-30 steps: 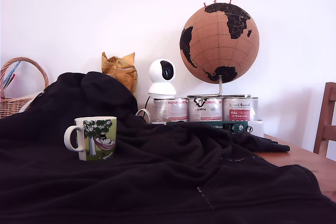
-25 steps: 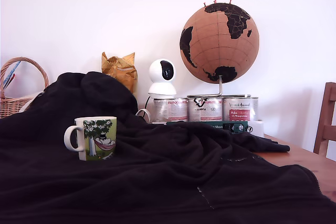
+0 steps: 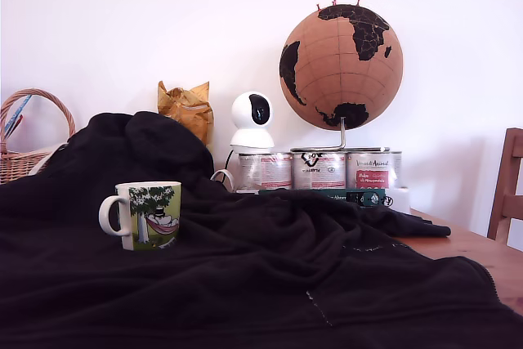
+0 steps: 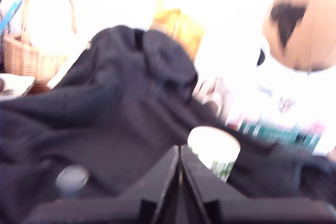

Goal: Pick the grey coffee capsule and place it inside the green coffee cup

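The green coffee cup (image 3: 147, 214), a white mug with a tree print and its handle toward the exterior view's left, stands upright on the black cloth (image 3: 270, 275). In the blurred wrist view its open rim (image 4: 213, 142) shows just beyond my gripper (image 4: 179, 157), whose two dark fingers are pressed together with nothing between them. The grey coffee capsule (image 4: 72, 178) lies on the cloth to one side of the fingers, apart from them. The exterior view shows neither the capsule nor the gripper.
Behind the cloth stand three silver tins (image 3: 319, 170), a cork globe (image 3: 341, 67), a white camera (image 3: 252, 122) and a yellow bag (image 3: 186, 108). A wicker basket (image 3: 24, 157) is at the exterior view's left, a wooden chair (image 3: 508, 190) and bare table (image 3: 474, 255) at its right.
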Controlling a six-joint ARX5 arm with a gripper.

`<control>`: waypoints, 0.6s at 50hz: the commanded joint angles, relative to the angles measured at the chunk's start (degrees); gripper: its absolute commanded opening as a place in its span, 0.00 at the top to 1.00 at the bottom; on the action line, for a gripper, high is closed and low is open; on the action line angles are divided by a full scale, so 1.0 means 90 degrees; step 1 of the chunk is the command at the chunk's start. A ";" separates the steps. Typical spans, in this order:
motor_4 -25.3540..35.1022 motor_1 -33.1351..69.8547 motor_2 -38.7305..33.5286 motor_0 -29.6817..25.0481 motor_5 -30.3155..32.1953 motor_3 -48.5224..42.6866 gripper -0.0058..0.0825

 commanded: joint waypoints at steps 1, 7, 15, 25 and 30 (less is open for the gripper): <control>0.0017 -0.0024 0.0056 0.0007 -0.0216 0.0481 0.96; 0.0107 -0.0027 0.0073 0.0007 -0.0189 0.1350 0.92; 0.0104 -0.0022 0.0078 0.0007 -0.0007 0.2166 0.86; -0.0209 0.0792 0.0318 0.0007 -0.0092 0.1382 0.88; -0.0299 0.1520 0.0515 0.0012 -0.0070 0.1375 0.88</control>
